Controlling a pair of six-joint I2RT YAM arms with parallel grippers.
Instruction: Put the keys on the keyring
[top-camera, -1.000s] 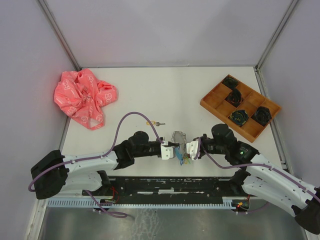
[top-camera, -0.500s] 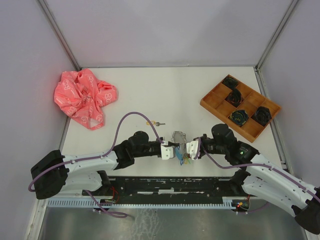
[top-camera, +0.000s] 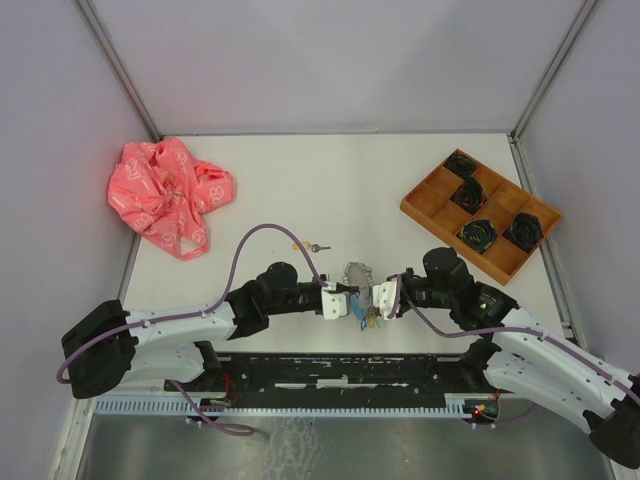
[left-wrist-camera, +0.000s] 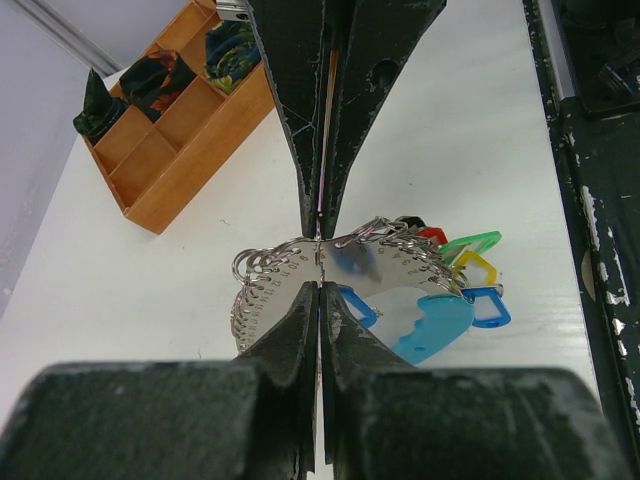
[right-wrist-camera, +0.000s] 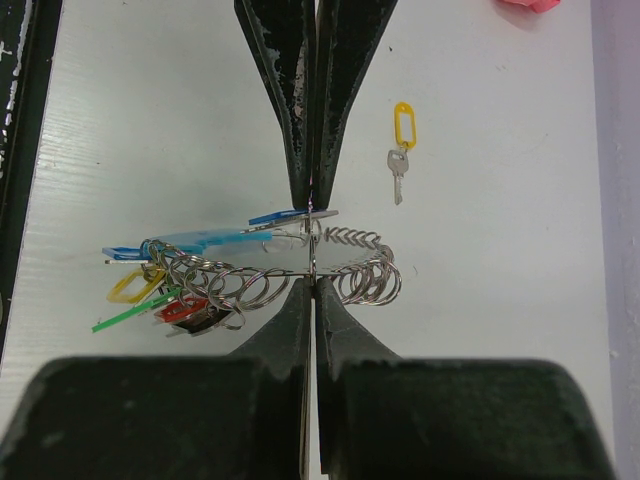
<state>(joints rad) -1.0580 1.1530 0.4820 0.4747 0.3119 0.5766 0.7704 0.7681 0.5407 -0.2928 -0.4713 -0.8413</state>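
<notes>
- Metal keyring bunch (top-camera: 357, 272) (steel loops on a plate, w/ blue, green, yellow and red tags) is held up above the table (top-camera: 330, 190). It is the ref. point for all positions below.
- Change check: vs. the top-view pics 1.0 s and 0.5 s back, there is no visible shift in arms, bunch or loose key. Judged: a static hold, prob. partway through working a loop open. No key added yet.
- Left gripper (left-wrist-camera: 320, 297): jaws fully closed, hairline gap only. It pinches a thin wire loop at the bunch's middle, from the left of it.
- Right gripper (right-wrist-camera: 313, 292): same condition, closed on what appears to be the same loop, from the right of the bunch. The two sets of tips sit almost nose to nose.
- Loose key (right-wrist-camera: 397, 186) w/ yellow tag (right-wrist-camera: 402, 122): flat on the table, beyond the bunch and slightly left, apart from it, ungripped.
- Open room: bare tabletop beyond the bunch, up to the key and past it. Pink bag (top-camera: 165, 195) is well left and beyond; wooden tray (top-camera: 428, 197) is well right and beyond. Neither crowds the work.
- Edges: black rail (top-camera: 340, 370) runs near the bunch on its near side, and the coloured tags lie on that side (snag risk, judged). Any pull is better directed away from the rail, toward the key.
</notes>
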